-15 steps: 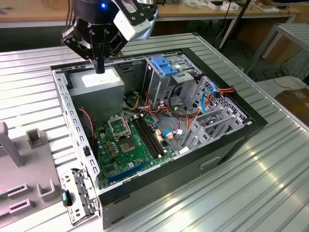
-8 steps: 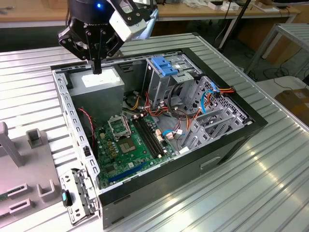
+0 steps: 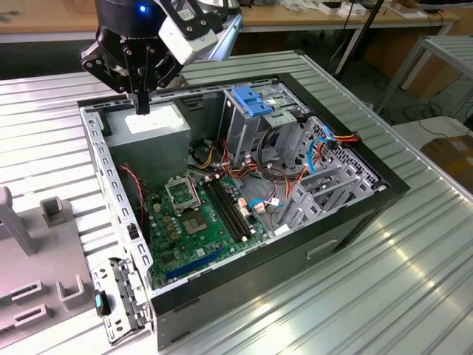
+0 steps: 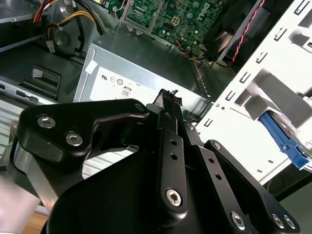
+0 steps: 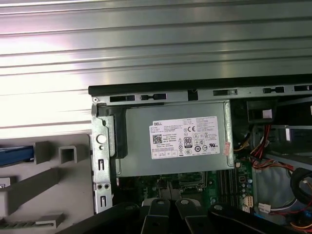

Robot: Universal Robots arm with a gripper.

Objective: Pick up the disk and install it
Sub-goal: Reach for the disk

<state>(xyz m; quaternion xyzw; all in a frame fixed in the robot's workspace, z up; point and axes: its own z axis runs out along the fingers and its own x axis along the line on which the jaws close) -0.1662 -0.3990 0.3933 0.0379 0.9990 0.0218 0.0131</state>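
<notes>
Grey fixture point(image 3: 44, 296) on worktop point(image 3: 414, 296) at exterior view's left. In first wrist view, disk point(image 5: 14, 156) lies on it, blue rail showing, well apart from tool. Tool point(image 3: 142, 109) closed, empty, above power-supply box point(image 3: 159, 132) in open case point(image 3: 295, 248). Bare blue bracket point(image 3: 253, 100) atop drive cage.

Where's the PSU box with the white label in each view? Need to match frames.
Exterior view: power supply in the case's far corner, on the exterior view's left, under the gripper.
Second wrist view: power supply between the fingers and the motherboard.
First wrist view: power supply between the case's black rim and the motherboard.
Shared landmark: the green motherboard.
</notes>
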